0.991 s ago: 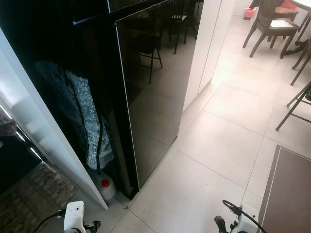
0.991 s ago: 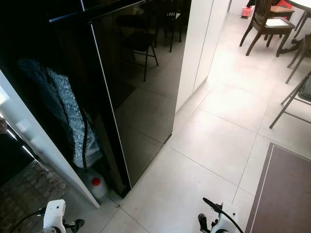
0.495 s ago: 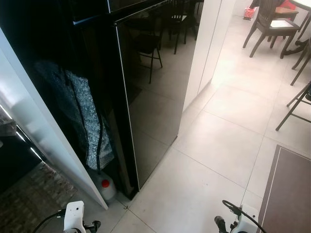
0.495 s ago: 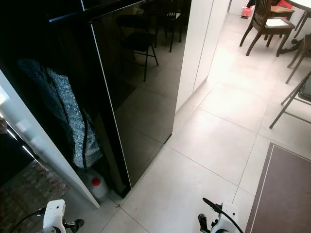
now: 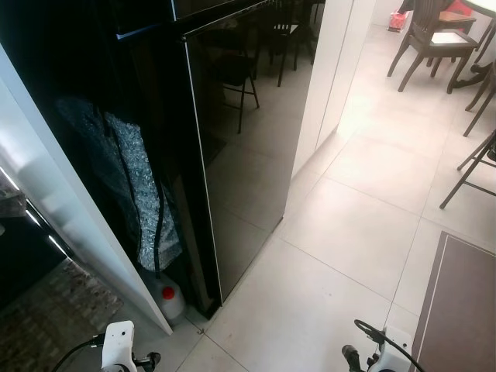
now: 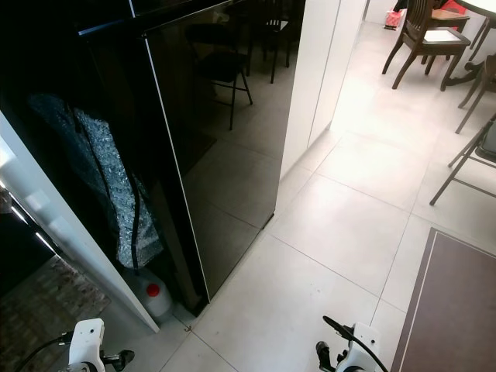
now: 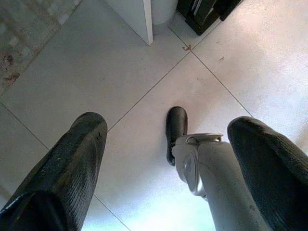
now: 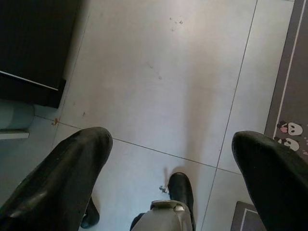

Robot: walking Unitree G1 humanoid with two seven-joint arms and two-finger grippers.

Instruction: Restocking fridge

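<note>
Fridge point(image 5: 248, 147) is the tall glossy black unit straight ahead and a bit to the robot's left, door shut, with chairs reflected in the glass-like front. My guess is that door is heavy and stiff, and slick enough that fingers would slide right off the flat face, so the long vertical edge on the door's left side looks like the only sensible place to hook it; I can't make out a proper handle. Both arms hang low: left gripper point(image 7: 163, 159) and right gripper point(image 8: 173, 163) each have their jaws wide apart with nothing between them, pointing down at the floor. Nothing to restock with is in hand. In the gap beside the fridge hangs a speckled bag point(image 5: 143, 194), and a white jug with a red cap point(image 5: 169, 298) sits below it. Pale tiled floor point(image 5: 349, 225) is open, a grey mat point(image 5: 457, 310) lies on the right, and dining chairs point(image 5: 434, 35) stand well away.
</note>
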